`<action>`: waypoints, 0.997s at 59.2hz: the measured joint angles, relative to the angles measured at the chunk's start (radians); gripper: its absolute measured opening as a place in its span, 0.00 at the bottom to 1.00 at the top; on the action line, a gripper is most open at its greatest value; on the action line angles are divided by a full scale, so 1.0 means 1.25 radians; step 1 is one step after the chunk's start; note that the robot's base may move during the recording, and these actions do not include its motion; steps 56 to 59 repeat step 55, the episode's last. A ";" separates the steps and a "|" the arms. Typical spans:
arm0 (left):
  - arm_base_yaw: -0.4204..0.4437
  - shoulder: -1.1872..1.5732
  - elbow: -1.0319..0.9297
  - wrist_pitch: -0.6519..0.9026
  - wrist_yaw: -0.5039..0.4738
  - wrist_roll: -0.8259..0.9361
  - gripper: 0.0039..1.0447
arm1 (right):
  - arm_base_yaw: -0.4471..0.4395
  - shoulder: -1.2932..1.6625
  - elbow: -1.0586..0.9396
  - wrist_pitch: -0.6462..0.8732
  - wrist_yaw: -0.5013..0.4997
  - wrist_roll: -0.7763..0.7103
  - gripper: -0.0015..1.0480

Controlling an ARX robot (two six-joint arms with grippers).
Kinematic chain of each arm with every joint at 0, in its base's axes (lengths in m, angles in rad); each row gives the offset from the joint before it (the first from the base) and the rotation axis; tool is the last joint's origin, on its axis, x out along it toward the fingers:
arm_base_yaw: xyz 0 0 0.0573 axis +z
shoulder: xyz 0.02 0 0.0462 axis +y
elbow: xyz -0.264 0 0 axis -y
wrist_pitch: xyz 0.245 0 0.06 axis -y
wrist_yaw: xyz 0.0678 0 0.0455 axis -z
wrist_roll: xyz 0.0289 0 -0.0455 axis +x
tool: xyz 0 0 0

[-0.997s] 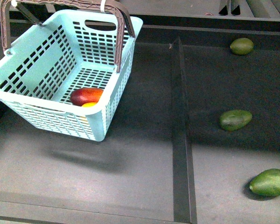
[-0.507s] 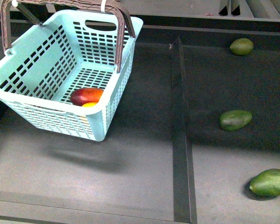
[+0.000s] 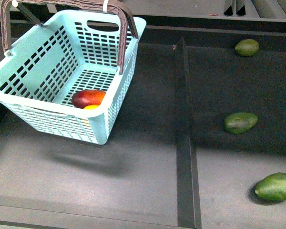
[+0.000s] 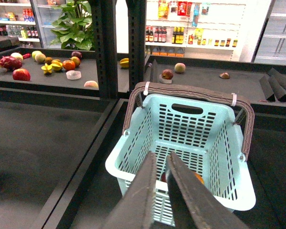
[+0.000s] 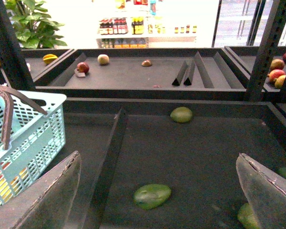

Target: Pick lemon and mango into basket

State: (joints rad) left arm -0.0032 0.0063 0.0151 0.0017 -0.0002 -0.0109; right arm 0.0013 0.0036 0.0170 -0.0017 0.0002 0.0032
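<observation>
The turquoise basket (image 3: 71, 71) with brown handles stands at the far left of the dark shelf. The dark red mango (image 3: 88, 98) lies inside it near the front wall, with the small yellow lemon (image 3: 91, 107) just in front of it, mostly hidden by the rim. In the left wrist view the basket (image 4: 181, 152) lies ahead of my left gripper (image 4: 161, 160), which is shut and empty above its near rim. My right gripper (image 5: 157, 191) is open and empty over the right bay. Neither gripper shows in the front view.
At least four green mangoes (image 3: 240, 122) (image 3: 247, 47) (image 3: 276, 186) lie in the right bay, beyond a raised divider (image 3: 183, 133). The wrist views show further shelves with fruit (image 4: 57, 64) and a shop background. One green mango (image 5: 152, 196) lies between my right fingers' line of sight.
</observation>
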 joint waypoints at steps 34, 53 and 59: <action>0.000 0.000 0.000 0.000 0.000 0.002 0.94 | 0.000 0.000 0.000 0.000 0.000 0.000 0.92; 0.000 0.000 0.000 0.000 0.000 0.002 0.94 | 0.000 0.000 0.000 0.000 0.000 0.000 0.92; 0.000 0.000 0.000 0.000 0.000 0.002 0.94 | 0.000 0.000 0.000 0.000 0.000 0.000 0.92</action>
